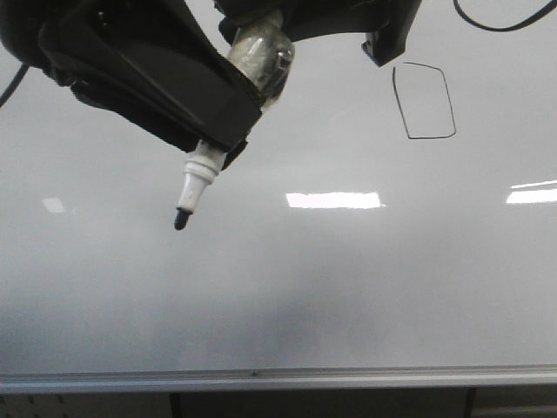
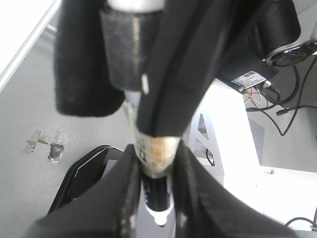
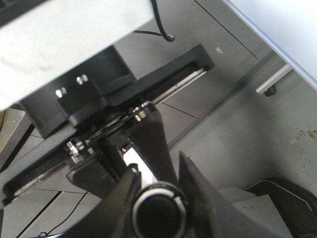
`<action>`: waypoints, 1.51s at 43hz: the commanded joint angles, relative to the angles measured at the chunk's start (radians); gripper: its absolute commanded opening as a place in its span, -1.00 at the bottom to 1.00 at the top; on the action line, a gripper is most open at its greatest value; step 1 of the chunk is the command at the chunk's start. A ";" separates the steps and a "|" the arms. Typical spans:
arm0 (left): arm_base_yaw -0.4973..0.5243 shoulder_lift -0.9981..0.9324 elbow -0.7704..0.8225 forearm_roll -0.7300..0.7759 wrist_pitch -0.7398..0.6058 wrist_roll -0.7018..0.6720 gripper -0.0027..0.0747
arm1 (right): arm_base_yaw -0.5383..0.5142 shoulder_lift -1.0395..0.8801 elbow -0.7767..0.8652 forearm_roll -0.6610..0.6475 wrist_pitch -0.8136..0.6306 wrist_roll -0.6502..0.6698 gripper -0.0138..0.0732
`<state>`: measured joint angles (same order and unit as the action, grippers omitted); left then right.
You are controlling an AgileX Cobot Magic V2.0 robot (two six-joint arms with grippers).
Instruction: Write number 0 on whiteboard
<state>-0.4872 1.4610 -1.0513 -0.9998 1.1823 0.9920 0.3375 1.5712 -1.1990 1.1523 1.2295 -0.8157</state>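
The whiteboard (image 1: 348, 287) fills the front view, with its silver rail (image 1: 278, 379) along the bottom. The number 0 (image 1: 431, 137), a thin black boxy loop, is drawn at the upper right. My left gripper (image 1: 222, 144) is shut on a white marker (image 1: 196, 183) whose uncapped dark tip points down-left over the board, well left of the 0. The left wrist view shows the marker (image 2: 156, 153) clamped in that gripper (image 2: 157, 193). My right gripper (image 1: 261, 22) is shut on the marker's rear end (image 3: 158, 213), its own jaws (image 3: 158, 198) either side.
Bright light reflections (image 1: 335, 200) lie on the board's middle and right edge (image 1: 533, 195). A black cable (image 1: 500, 24) hangs at the top right. The wrist views show grey floor, a white cabinet (image 2: 233, 148) and a black base (image 2: 84, 173) below.
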 commanded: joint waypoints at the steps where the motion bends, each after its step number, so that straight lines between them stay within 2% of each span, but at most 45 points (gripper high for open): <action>1: -0.008 -0.032 -0.029 -0.065 0.081 0.027 -0.98 | 0.003 -0.037 -0.023 0.114 -0.017 0.002 -0.69; 3: -0.008 -0.032 -0.029 -0.057 0.079 0.027 -0.98 | 0.003 -0.037 -0.025 0.114 -0.016 0.002 -0.57; 12: -0.008 -0.032 -0.029 0.026 0.046 0.027 -0.98 | 0.003 -0.043 -0.058 0.116 -0.017 -0.024 0.30; 15: -0.006 -0.032 -0.029 0.059 0.021 0.024 -0.98 | 0.001 -0.057 -0.070 0.116 -0.033 -0.044 0.40; 21: 0.005 -0.032 -0.029 0.172 -0.063 -0.042 -0.98 | 0.000 -0.115 -0.070 0.080 -0.127 -0.044 0.30; 25: 0.036 -0.032 -0.029 0.321 -0.166 -0.178 -0.98 | 0.000 -0.178 -0.064 -0.010 -0.220 -0.037 0.11; 33: 0.170 -0.032 -0.029 0.600 -0.311 -0.526 -0.98 | 0.000 -0.327 0.028 -0.121 -0.443 -0.023 -0.29; 38: 0.285 -0.032 -0.029 0.680 -0.345 -0.638 -0.98 | 0.000 -0.436 0.146 -0.149 -0.574 -0.023 -0.54; 44: 0.420 -0.032 -0.029 0.699 -0.377 -0.663 -0.98 | 0.000 -0.563 0.301 -0.164 -0.722 -0.030 -0.80; 51: 0.526 -0.030 -0.029 0.699 -0.445 -0.663 -0.98 | 0.000 -0.728 0.487 -0.164 -0.883 -0.044 -0.84; 57: 0.549 -0.009 -0.029 0.705 -0.548 -0.663 -0.98 | 0.000 -0.875 0.619 -0.164 -0.969 -0.044 -0.84; 65: 0.551 0.056 -0.029 0.705 -0.673 -0.663 -0.98 | 0.000 -1.007 0.709 -0.164 -0.976 -0.044 -0.84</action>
<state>0.0642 1.5235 -1.0513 -0.2793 0.6098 0.3380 0.3398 0.6083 -0.4884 0.9647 0.3068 -0.8457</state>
